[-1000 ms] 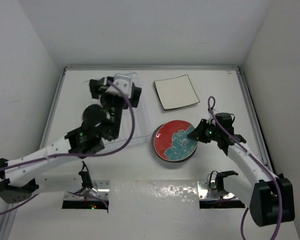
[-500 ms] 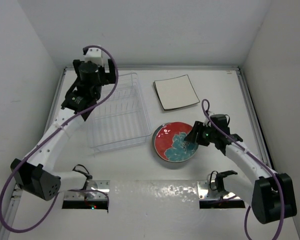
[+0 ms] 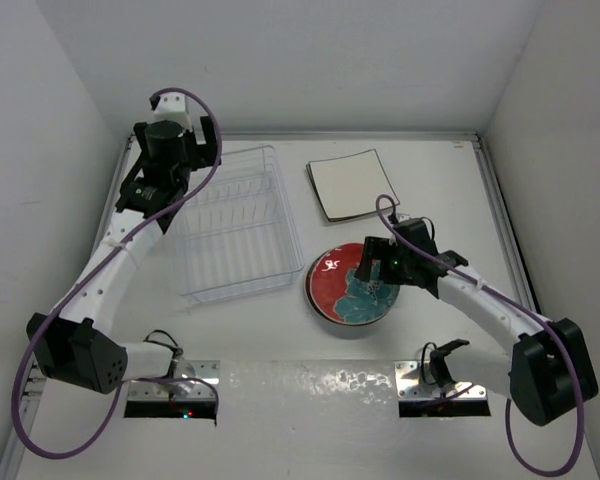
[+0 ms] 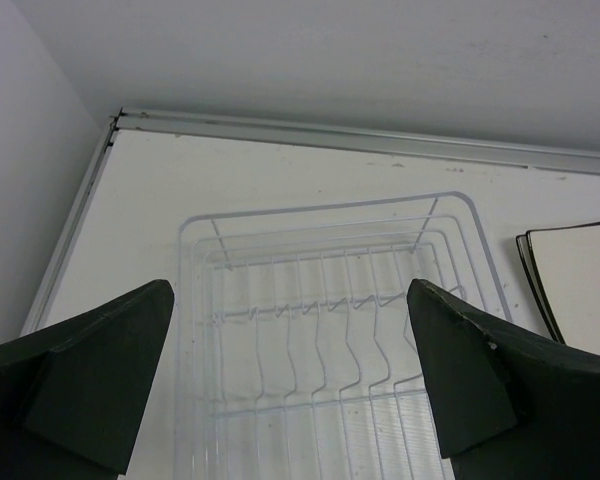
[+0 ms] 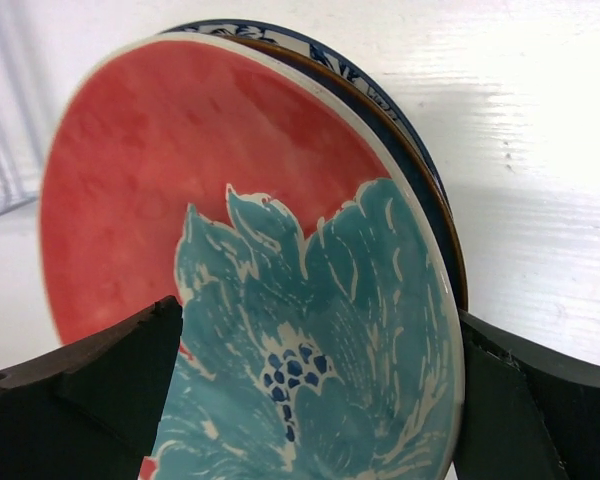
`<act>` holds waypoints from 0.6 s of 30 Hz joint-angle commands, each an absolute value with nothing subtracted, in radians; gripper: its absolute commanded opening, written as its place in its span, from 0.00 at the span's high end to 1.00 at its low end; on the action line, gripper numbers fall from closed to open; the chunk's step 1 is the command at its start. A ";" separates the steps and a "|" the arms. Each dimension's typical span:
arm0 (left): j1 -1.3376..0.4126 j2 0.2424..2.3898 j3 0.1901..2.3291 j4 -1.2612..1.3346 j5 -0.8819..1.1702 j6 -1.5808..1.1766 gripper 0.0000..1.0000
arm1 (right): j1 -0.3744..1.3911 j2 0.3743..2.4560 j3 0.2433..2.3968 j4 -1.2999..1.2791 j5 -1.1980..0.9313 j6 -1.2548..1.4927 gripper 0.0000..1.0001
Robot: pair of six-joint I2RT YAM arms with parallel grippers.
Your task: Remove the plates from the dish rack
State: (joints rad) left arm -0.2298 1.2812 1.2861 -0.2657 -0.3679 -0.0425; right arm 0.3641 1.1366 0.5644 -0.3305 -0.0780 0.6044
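Top external view: the clear rack (image 3: 235,225) lies flat on the left part of the table (image 3: 440,185). Only its ribs and thin wires show inside it. The square plates (image 3: 352,184) lie in a flat pile at the far side, to the right of the rack and apart from it. The red plate (image 3: 342,285) with the teal flower lies on top of a round pile, just beside the rack's near right corner.

The left arm (image 3: 100,275) is held up high over the far left end of the rack. The right arm (image 3: 480,300) reaches in over the right side of the red plate.

Left wrist view: the left gripper (image 4: 288,290) is spread wide and holds nothing. The rack is well below it, and the square plates peek in at the right edge.

Right wrist view: the right gripper (image 5: 318,320) is spread wide too, with one finger over the red plate and the other just past its right edge. I cannot tell if the fingers touch it. A blue plate (image 5: 280,35) shows under the red one, with a dark rim in between.
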 commanded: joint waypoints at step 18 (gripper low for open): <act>-0.219 1.298 1.275 -0.221 -0.301 -0.055 0.00 | 0.419 1.209 0.739 -0.584 0.161 0.542 0.01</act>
State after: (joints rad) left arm -0.2291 1.2976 1.2766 -0.2649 -0.3199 -0.0441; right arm 0.4187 1.1866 0.6914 -0.5541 0.1360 0.5728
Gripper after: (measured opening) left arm 0.999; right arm 0.985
